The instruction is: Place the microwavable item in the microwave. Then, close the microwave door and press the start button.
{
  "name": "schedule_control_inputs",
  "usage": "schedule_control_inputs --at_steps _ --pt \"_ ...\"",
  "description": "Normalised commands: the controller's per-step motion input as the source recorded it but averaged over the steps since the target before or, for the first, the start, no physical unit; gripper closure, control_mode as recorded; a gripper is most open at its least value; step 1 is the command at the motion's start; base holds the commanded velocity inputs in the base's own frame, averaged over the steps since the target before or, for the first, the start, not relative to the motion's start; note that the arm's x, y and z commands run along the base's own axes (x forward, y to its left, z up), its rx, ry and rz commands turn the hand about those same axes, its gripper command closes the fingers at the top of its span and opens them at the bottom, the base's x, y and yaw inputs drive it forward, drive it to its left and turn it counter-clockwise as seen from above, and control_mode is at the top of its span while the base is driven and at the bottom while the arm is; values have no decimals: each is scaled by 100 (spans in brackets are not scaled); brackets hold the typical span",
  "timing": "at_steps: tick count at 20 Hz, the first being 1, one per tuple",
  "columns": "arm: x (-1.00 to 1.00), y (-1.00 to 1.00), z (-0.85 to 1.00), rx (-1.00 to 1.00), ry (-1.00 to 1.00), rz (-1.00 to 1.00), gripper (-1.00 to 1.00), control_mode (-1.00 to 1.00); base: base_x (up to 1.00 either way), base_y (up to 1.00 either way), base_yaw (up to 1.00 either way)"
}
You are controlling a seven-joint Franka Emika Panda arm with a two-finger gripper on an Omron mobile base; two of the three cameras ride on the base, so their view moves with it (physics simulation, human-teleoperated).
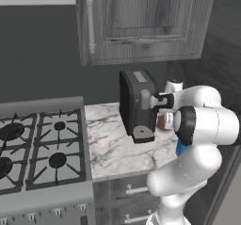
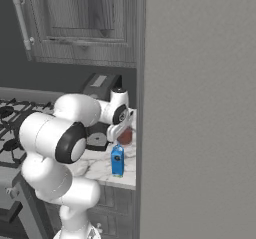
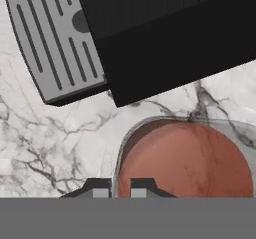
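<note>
Marble counter: end effector pinching cup rim

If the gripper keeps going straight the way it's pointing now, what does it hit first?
The gripper points down, its fingertips straddling the rim of the reddish-brown cup. It would probably meet the marble counter first, though depth is unclear.

The black coffee machine stood on the marble counter, close beside the reddish-brown cup, with its grey drip tray projecting forward over the counter. A blue bottle stood near the counter's front edge, just in front of the cup. A tall grey panel walled off the right side. Wall cabinets hung overhead. Between the stove and the machine, open counter remained.
</note>
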Motion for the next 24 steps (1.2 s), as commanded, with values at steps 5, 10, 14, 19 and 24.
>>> schedule_control_inputs --at_steps 5,10,14,19,24 --pt "0 13 62 -4 -22 0 100 -100 0 0 0" --pt "-11 2 96 -6 -28 0 100 -100 0 0 0" --pt "-56 0 100 -2 -15 0 100 -100 0 0 0" --pt "-85 6 100 0 -3 0 100 -100 0 0 0" --pt "-100 21 92 0 1 0 100 -100 0 0 0"
